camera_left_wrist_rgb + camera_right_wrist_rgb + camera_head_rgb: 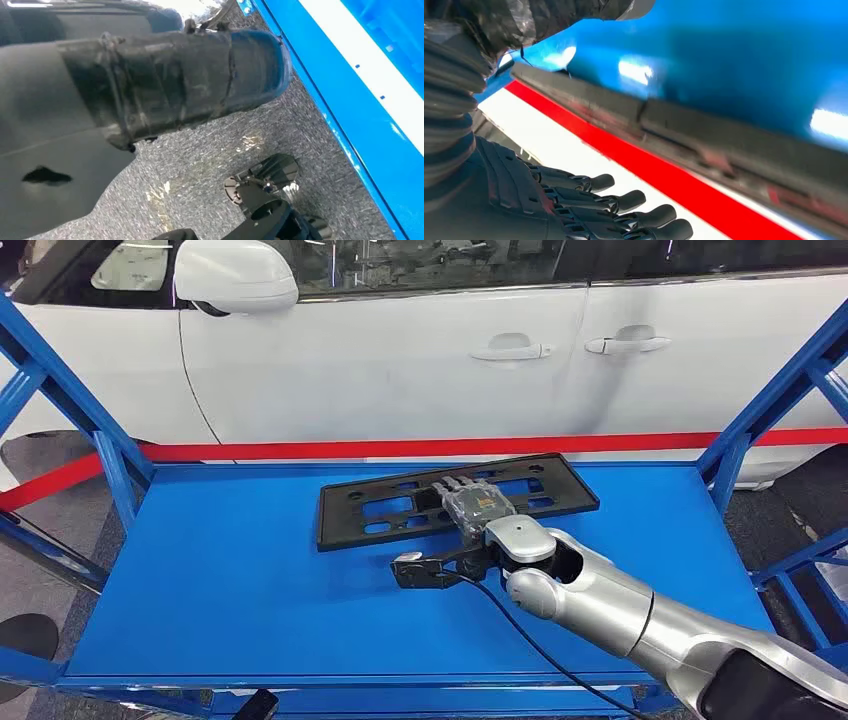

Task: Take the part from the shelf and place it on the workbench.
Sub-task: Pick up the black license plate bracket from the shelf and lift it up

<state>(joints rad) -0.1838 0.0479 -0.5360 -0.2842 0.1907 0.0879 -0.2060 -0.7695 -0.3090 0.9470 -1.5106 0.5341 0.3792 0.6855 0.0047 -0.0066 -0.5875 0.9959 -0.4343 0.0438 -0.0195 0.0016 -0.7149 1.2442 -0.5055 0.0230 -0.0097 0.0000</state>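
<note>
The right hand lies stretched out over the flat black plastic frame part with rectangular cut-outs, its fingers straight and a little apart, and it grips nothing. The part rests flat on the blue shelf surface, under and to both sides of the hand; its long far edge lies just in front of the fingertips, near the back rim of the shelf. Beyond that rim there is a red stripe and the white car door. To the left of the hand a wide piece of bare blue surface is open, and there is also bare surface to the right, up to the blue slanted side strut. From the wrist a black cable runs back along the silver arm toward the near edge. For the left hand I cannot tell if it is open or closed; its wrist view looks down on grey carpet floor.
</note>
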